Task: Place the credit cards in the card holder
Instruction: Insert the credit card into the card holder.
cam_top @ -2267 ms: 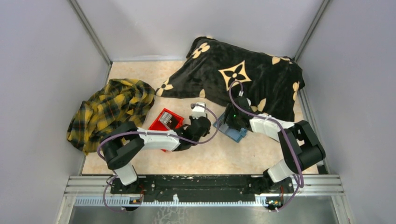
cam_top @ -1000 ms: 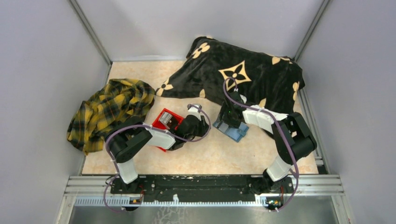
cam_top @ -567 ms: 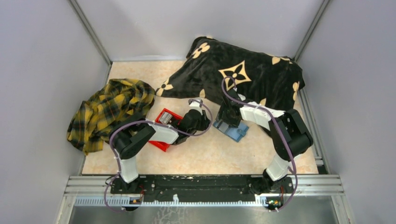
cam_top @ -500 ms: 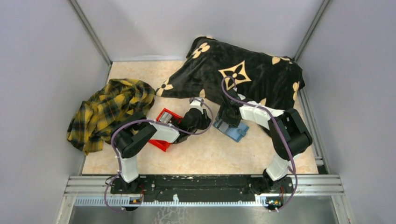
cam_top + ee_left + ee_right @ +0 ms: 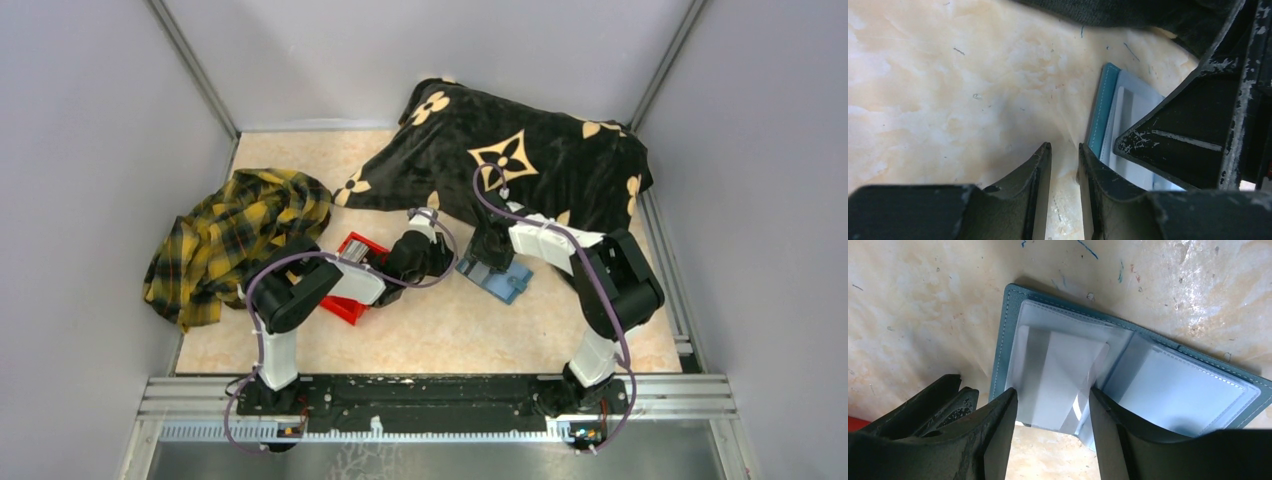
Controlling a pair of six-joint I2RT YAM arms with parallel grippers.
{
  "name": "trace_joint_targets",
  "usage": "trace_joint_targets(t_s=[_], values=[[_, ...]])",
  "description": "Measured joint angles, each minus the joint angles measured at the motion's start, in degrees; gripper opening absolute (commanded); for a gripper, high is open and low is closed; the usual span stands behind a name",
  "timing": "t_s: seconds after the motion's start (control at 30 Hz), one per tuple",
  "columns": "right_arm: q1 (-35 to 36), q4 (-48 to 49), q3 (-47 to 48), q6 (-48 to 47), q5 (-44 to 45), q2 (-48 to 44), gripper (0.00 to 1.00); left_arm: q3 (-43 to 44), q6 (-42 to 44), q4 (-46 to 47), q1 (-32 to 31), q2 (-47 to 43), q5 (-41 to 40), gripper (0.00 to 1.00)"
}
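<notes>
We note the black blanket [image 5: 520,170] behind and the red bin [image 5: 345,302] to the left. The card holder [image 5: 1168,390] lies open mid-table, long axis far-left to near-right. The right gripper [image 5: 1053,392] straddles a white card [image 5: 1068,365]; we cannot tell whether it grips. The left gripper [image 5: 1064,147] is narrowly parted, nothing seen between.

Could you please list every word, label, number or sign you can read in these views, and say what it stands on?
None can be read.
black blanket: tan flower and diamond motifs only, no letters.
card holder: plain, no print visible.
red bin: contents too small to read.
</notes>
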Motion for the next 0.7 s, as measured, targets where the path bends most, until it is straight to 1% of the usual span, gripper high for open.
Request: trace_joint_targets(t_s=[0.17,0.23,0.33,0.5,0.57,0.7], values=[[0.7,-0.9,0.6,0.0,1.2,0.4,0.52,-2.6,-1.4,4.1,0.0,0.0,1.6,0.33],[1.0,-1.5,1.1,-0.1,1.6,0.7,0.49,-3.4,-2.1,5.4,0.0,0.0,2.0,0.33],[1.2,-2.2,1.7,-0.5,2.2,1.1,0.49,-4.9,-3.2,7.3,-0.4,-0.1,2.2,0.33],[1.6,-2.4,2.2,-0.8,2.7,1.4,0.48,-6.7,-4.3,9.1,-1.3,-0.6,2.1,0.32],[1.7,-2.2,2.5,-1.0,2.7,1.7,0.44,-7.5,-4.7,9.4,-1.6,-1.1,2.0,0.32],[2.1,-1.5,2.9,-1.2,2.9,2.0,0.44,-9.6,-5.5,9.6,-2.2,-2.6,1.3,0.33]])
